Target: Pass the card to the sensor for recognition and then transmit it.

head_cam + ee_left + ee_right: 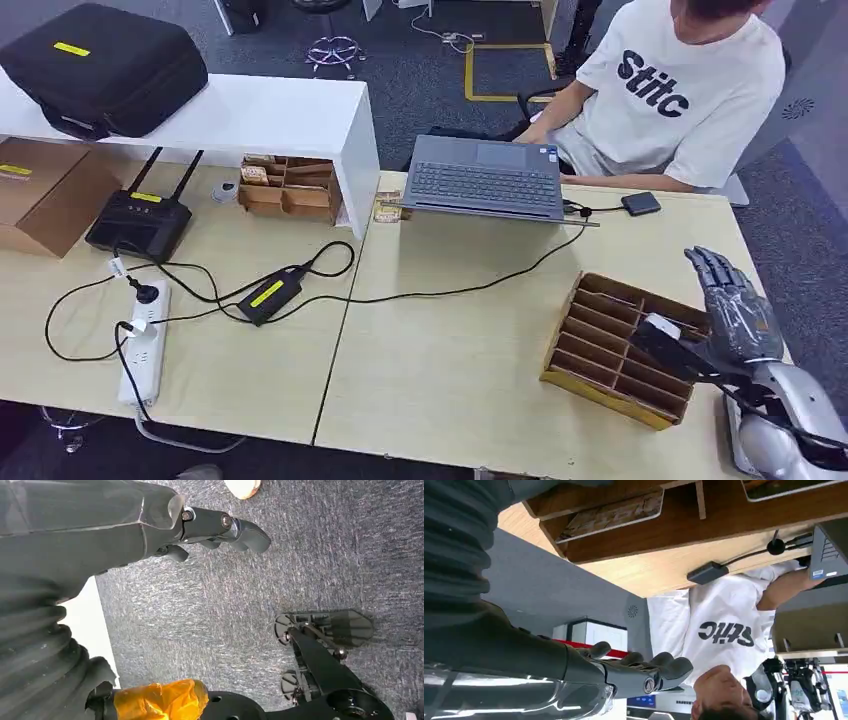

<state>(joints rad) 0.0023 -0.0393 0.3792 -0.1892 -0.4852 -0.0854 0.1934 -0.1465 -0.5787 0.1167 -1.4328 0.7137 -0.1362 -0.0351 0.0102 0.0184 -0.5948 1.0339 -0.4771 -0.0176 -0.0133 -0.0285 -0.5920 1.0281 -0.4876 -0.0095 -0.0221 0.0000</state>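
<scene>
Nearest, the right hand (735, 315) rises at the bench's right corner beside a slotted cardboard tray (600, 385), palm turned toward it, its fingers (712, 268) straight and spread with nothing gripped; the thumb reaches in over the tray's near-right slots; in the right wrist view the card (614, 512) lies flat inside one compartment of that tray, apart from the fingers, and in the head view a pale edge (660, 325) shows in the slot just beside the thumb, though whether the thumb touches it I cannot tell; the left hand (210, 525) hangs over grey carpet, fingers loosely bent and holding nothing; the bench (450, 370) is pale wood, two tops butted together along a seam; on its left half lie a white power strip (145, 345) and a black adapter (268, 295) with a yellow label, joined by looping black cables; farther back sit a black router (138, 222) with two antennas, a brown cardboard box (40, 200), and a small divided box (290, 188) tucked under a white shelf (270, 110); a black case (100, 65) rests on top of that shelf; at the far edge stands an open grey laptop (485, 180), a small dark box (640, 204) cabled just to its right; behind it sits a person (690, 80) in a white printed shirt; beyond, dark carpet (420, 70) carries yellow floor tape.
</scene>
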